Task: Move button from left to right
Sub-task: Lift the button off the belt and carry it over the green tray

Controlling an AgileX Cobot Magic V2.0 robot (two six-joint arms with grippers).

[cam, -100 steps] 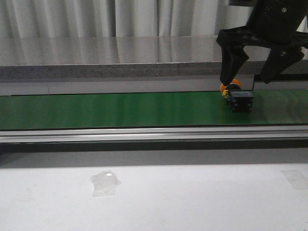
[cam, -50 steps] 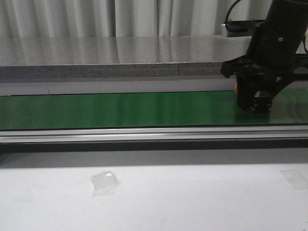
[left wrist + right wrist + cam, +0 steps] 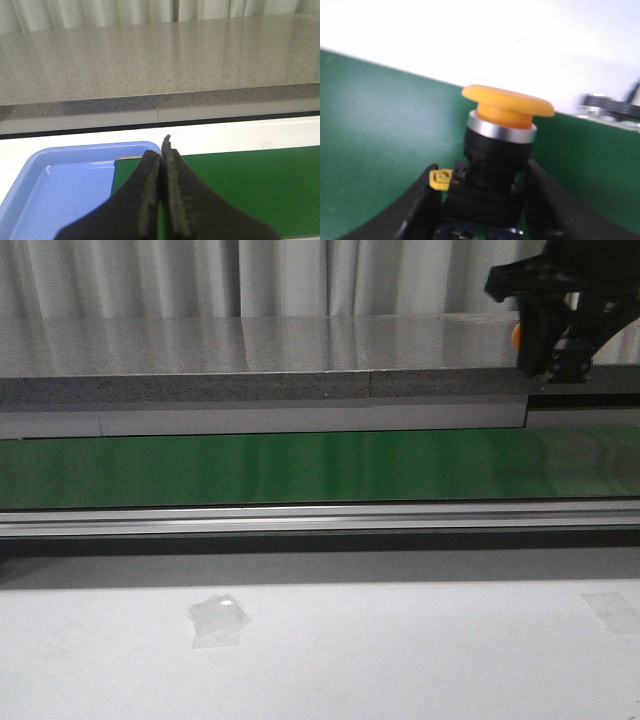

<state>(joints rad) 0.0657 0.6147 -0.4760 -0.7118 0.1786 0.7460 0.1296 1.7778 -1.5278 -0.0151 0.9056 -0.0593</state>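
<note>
We are holding the button [image 3: 502, 165] in the right gripper [image 3: 480, 210], whose jaws are clenched on its black boxy body while the orange-yellow cap juts out free beyond them. In the front view the right gripper [image 3: 560, 335] is hanging high at the right edge, well above the green conveyor belt [image 3: 300, 468], with only a sliver of orange cap [image 3: 516, 335] peeking out beside the black fingers. The left gripper [image 3: 161, 200] is idling with its jaws pressed together on nothing, over the belt's left end beside a blue tray [image 3: 60, 180].

We are judging this to be the carry step, so we are wanting a steady grip and no squeeze on the cap. We are also keeping the button clear above the belt and the counter [image 3: 250, 345] behind it, and we are waiting to unclench until the body is seated flat at the right-hand drop spot, which these views are not showing.
</note>
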